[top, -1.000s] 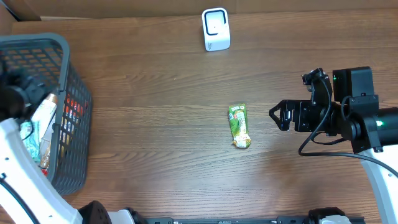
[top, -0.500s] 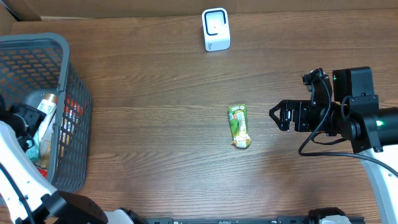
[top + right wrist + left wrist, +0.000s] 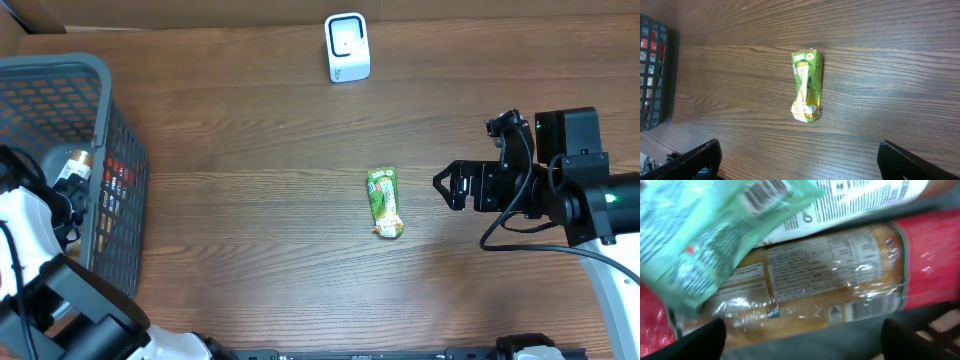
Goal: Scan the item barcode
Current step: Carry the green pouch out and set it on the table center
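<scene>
Left gripper (image 3: pixel 802 341) is hovering open over packages (image 3: pixel 830 290) in the basket (image 3: pixel 62 63), its arm having shifted. Right gripper (image 3: pixel 448 187) is staying wide open, the green packet (image 3: pixel 385 202) lying unmoved just before it.

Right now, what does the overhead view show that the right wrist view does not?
Only overhead: the scanner at the far edge, and the left arm at the basket. Only right wrist: nothing new, just a closer look at the packet. Both: the packet lying on the table, a part of the basket, the open right gripper.
</scene>
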Motion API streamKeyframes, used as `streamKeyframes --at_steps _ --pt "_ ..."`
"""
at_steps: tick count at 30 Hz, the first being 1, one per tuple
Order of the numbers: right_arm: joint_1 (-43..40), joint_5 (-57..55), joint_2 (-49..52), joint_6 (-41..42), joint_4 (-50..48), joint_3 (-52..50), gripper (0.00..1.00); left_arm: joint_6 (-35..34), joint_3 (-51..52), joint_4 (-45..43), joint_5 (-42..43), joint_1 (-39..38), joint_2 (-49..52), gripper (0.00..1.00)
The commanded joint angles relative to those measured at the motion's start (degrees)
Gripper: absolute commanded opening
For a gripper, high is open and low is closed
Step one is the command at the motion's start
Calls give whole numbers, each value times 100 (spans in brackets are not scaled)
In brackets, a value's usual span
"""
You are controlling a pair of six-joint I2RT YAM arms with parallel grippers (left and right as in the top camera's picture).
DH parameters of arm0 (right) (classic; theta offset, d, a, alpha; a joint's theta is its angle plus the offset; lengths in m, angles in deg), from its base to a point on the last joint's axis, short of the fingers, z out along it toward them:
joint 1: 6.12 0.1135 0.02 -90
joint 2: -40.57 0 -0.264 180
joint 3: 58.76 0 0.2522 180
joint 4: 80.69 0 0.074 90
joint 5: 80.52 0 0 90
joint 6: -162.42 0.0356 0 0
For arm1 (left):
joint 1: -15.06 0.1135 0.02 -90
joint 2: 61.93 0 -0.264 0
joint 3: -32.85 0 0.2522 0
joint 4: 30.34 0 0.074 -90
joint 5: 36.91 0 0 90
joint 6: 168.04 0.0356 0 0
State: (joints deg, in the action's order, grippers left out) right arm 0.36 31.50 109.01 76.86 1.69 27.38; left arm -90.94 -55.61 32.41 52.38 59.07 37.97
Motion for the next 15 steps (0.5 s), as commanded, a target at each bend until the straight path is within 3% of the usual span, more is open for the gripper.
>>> streamKeyframes --at_steps 1,15 --pt "31 -57 -15 -46 -15 107 100 1235 46 -50 122 11 236 94" --pt "31 -190 42 -44 39 33 100 2470 46 -721 289 -74 826 100"
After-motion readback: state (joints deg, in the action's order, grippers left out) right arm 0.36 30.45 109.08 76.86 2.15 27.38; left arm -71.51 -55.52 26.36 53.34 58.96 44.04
